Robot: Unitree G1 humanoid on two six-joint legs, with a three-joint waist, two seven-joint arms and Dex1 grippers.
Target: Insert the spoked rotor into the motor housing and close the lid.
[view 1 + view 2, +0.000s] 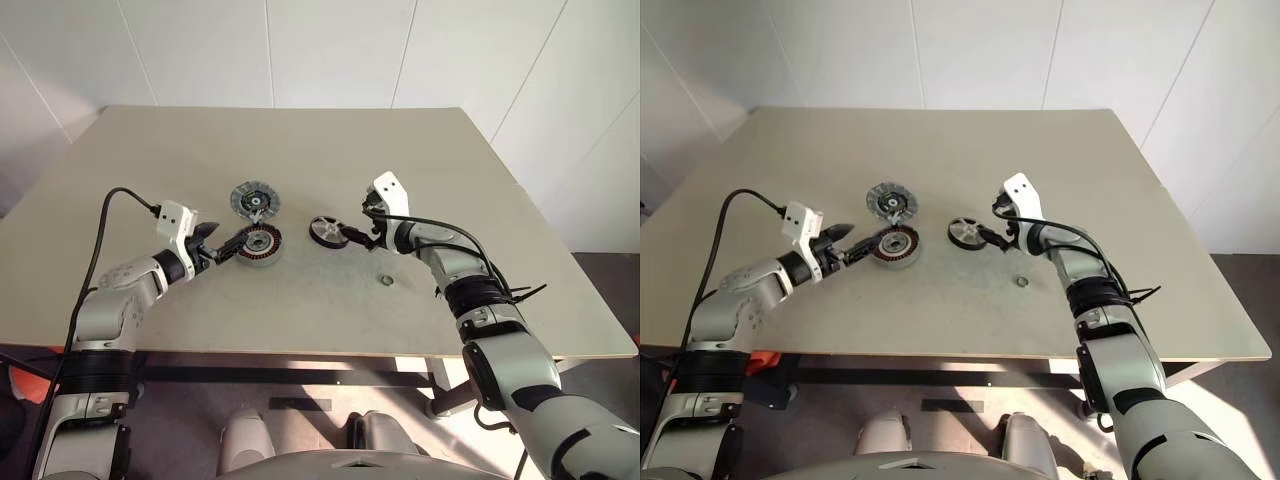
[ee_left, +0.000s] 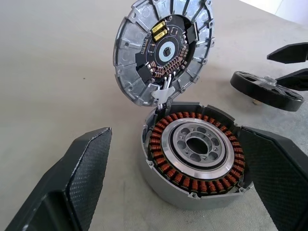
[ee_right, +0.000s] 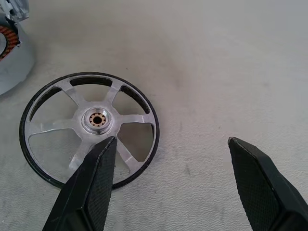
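The motor housing [image 2: 197,149], a grey cup ringed with copper windings, sits on the table left of centre. Its lid [image 2: 163,48] stands tilted up at the housing's far edge, its inner circuit board showing. My left gripper [image 1: 228,240] is open with one finger on each side of the housing, one of them close beside the wall. The spoked rotor [image 3: 91,130] lies flat to the right of the housing. My right gripper [image 3: 172,140] hangs open just above it, one finger [image 3: 98,178] over the rotor's near rim, the other over bare table.
A small loose metal ring [image 1: 385,281] lies on the beige table [image 1: 300,140] near the front, right of the rotor. White walls stand behind the table. A black cable trails from each arm.
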